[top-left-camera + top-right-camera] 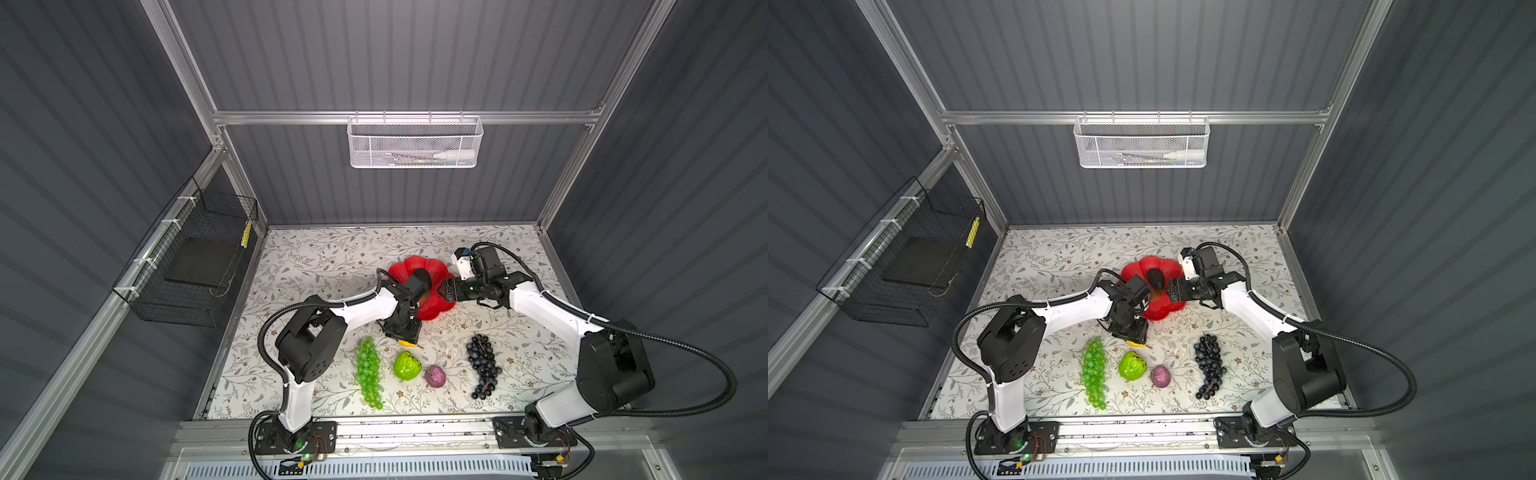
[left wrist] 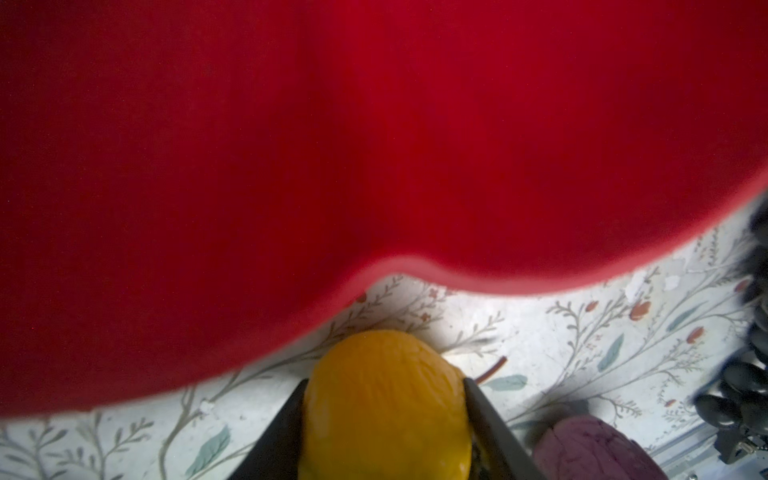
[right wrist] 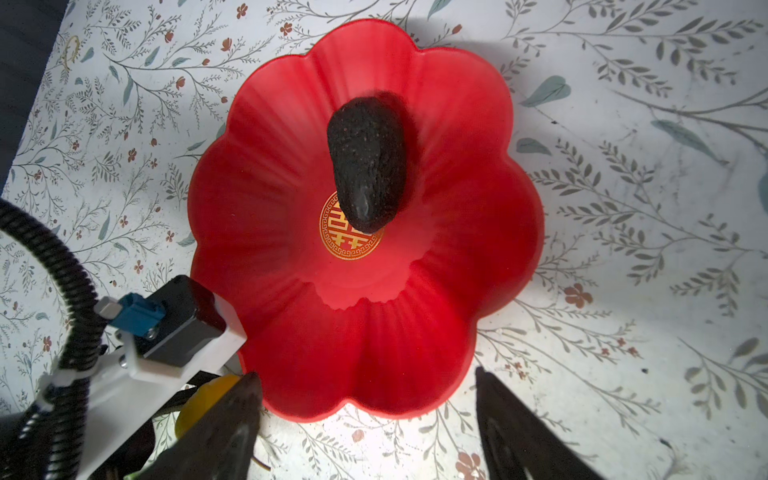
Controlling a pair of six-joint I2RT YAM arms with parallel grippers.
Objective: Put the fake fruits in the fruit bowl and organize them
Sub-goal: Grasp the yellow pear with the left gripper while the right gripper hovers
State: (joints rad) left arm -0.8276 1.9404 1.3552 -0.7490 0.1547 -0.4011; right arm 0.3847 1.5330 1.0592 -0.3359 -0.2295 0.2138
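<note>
The red flower-shaped fruit bowl [image 1: 409, 264] [image 3: 291, 166] stands mid-table with the black avocado [image 1: 1156, 277] [image 3: 368, 162] lying in it. Just in front of the bowl my left gripper [image 1: 405, 336] [image 2: 385, 382] points down, its two fingers pressed against the sides of the yellow pear [image 2: 384, 407] [image 1: 407, 343] on the table. My right gripper [image 1: 444, 291] [image 3: 365, 373] hovers open over the bowl's right edge, holding nothing. Along the table's front lie the green grape bunch [image 1: 369, 372], the bright green bumpy fruit [image 1: 407, 365], the small purple fruit [image 1: 435, 376] and the dark grape bunch [image 1: 482, 365].
A white mesh basket [image 1: 413, 143] hangs on the back wall and a black wire basket [image 1: 191, 266] on the left wall. Both arm bases sit on the metal rail [image 1: 415, 432] at the table's front edge.
</note>
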